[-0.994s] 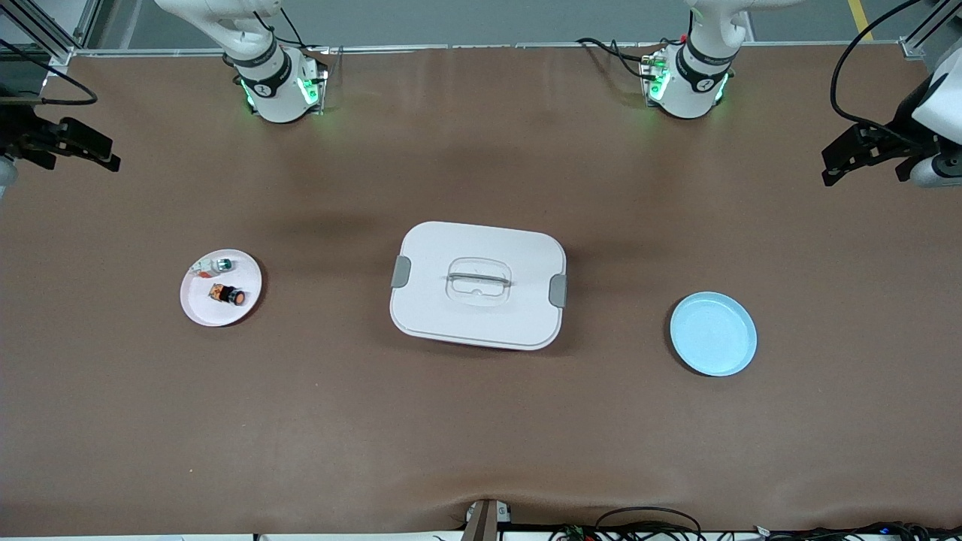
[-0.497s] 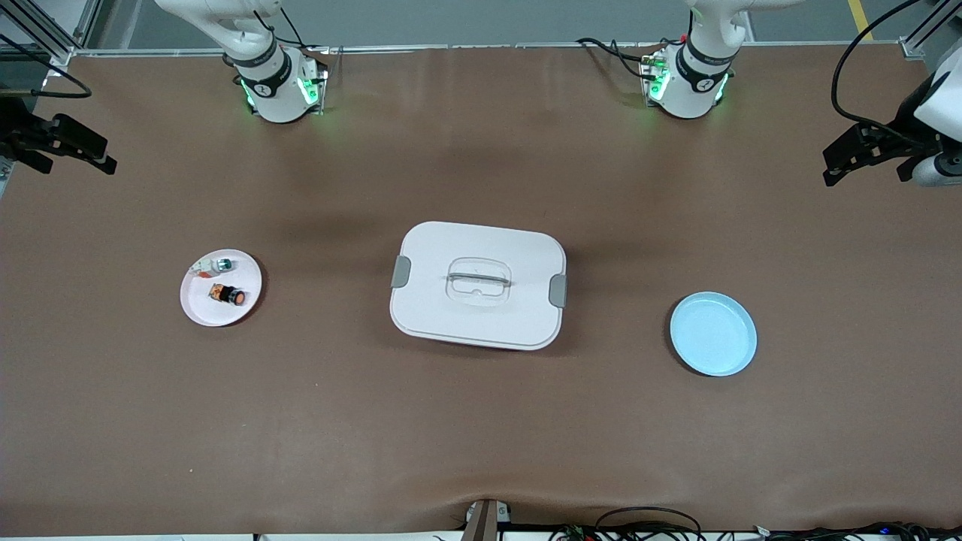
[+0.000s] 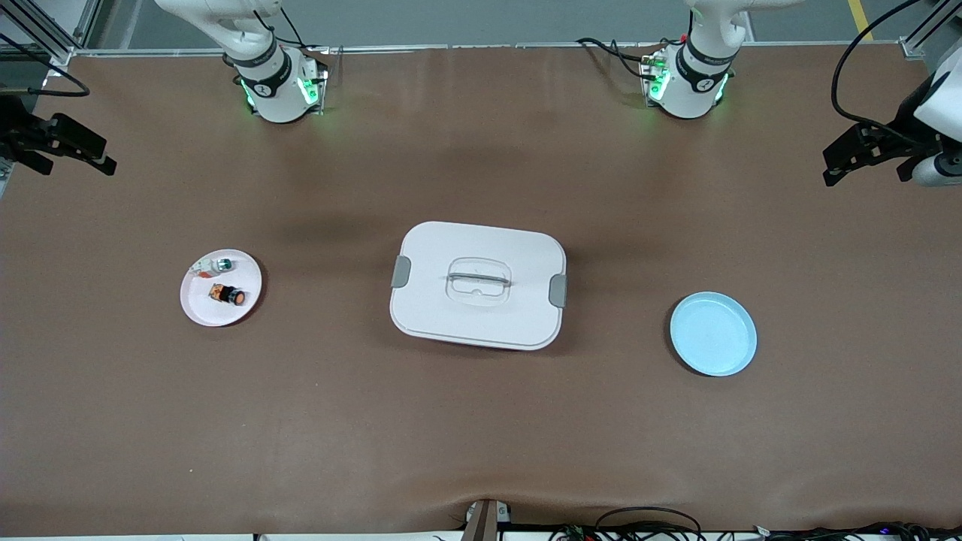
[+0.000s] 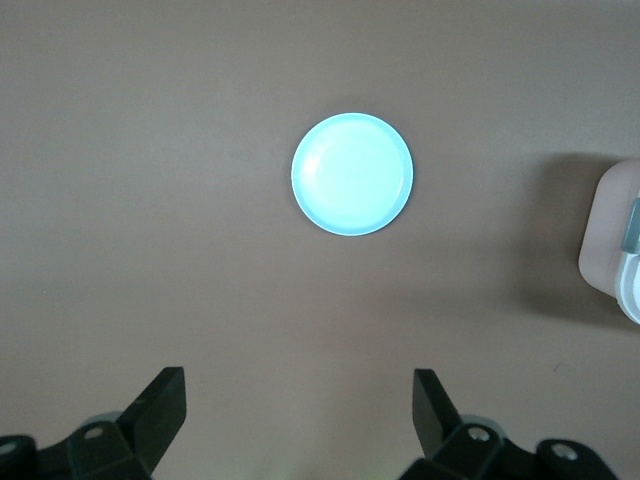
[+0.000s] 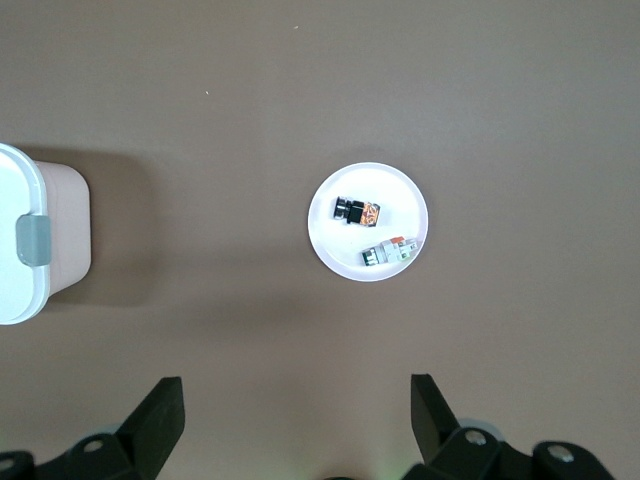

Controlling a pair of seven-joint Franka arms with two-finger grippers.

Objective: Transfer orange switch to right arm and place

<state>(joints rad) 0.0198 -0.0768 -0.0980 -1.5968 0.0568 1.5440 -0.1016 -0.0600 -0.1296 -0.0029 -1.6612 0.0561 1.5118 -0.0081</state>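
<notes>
I've got the orange switch (image 3: 228, 294) lying on its side in the pink plate (image 3: 197, 312), lower left of center in the front view, next to a small white-and-green part (image 3: 213, 264). The right gripper (image 3: 64, 143) hangs at the frame's upper left edge over the desk (image 3: 481, 421), fingers spread wide, holding nothing. The left gripper (image 3: 857, 154) hangs at the upper right edge, fingers wide too, empty. A white lidded box (image 3: 478, 285) sits mid-frame, and a light blue plate (image 3: 712, 333) sits at lower right.
</notes>
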